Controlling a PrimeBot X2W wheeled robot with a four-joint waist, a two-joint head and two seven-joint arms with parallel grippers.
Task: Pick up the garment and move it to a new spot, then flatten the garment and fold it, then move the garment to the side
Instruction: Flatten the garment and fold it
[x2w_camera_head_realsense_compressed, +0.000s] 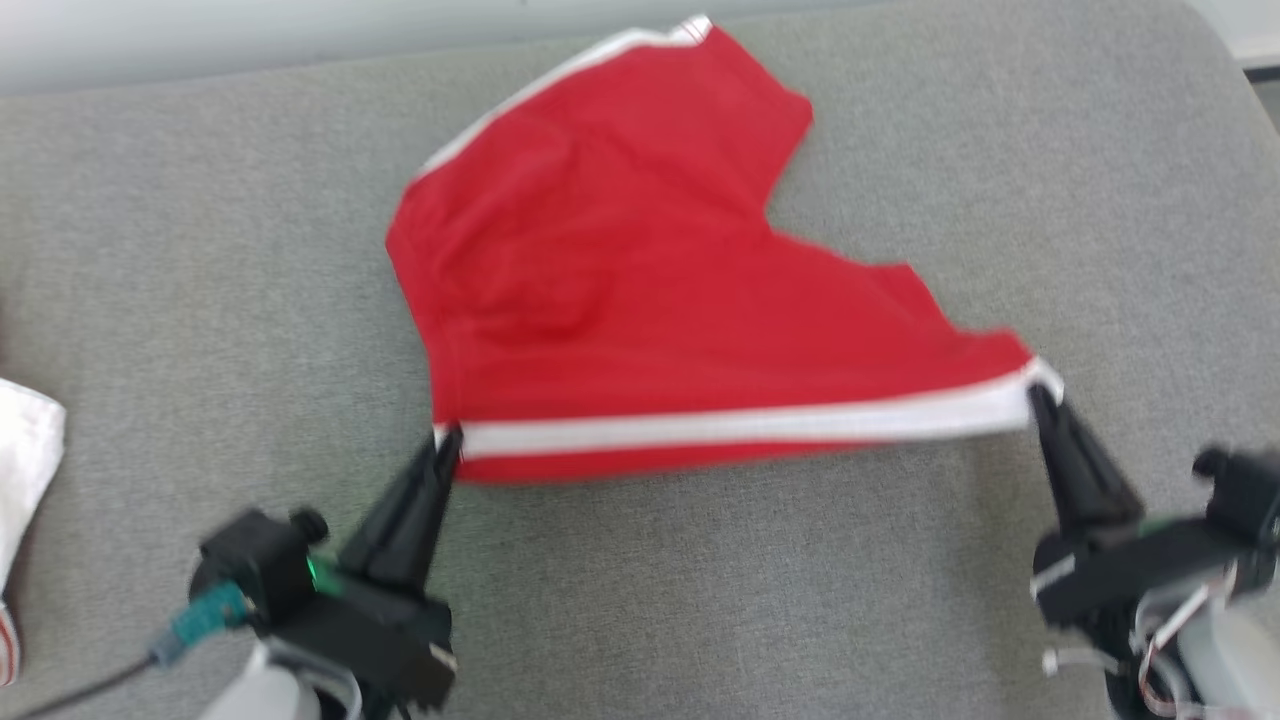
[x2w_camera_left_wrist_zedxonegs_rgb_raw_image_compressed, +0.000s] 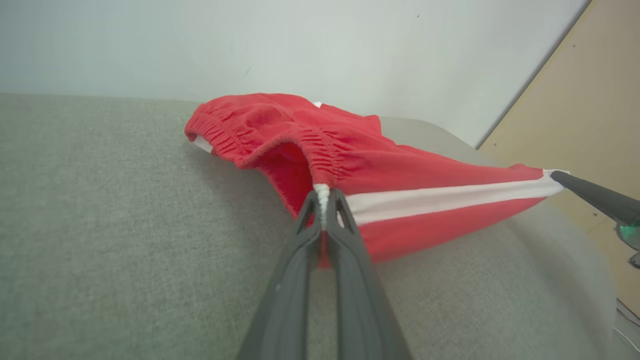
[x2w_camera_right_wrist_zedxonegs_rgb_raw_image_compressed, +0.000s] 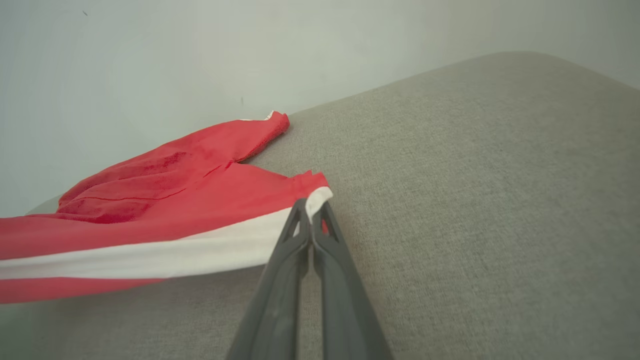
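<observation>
At the left edge of the grey cushion (x2w_camera_head_realsense_compressed: 200, 250) we see a bit of white cloth (x2w_camera_head_realsense_compressed: 25, 440). Near the front edge, our left gripper (x2w_camera_head_realsense_compressed: 448, 445) has its fingers pressed together on the garment (x2w_camera_head_realsense_compressed: 620, 290), pinching the waistband end of its white stripe. These red shorts lie mid-cushion, with one leg reaching towards the back edge. The striped side is stretched taut and lifted slightly. Towards the front right corner, our right gripper (x2w_camera_head_realsense_compressed: 1040, 395) is clamped on the hem end of that stripe.
</observation>
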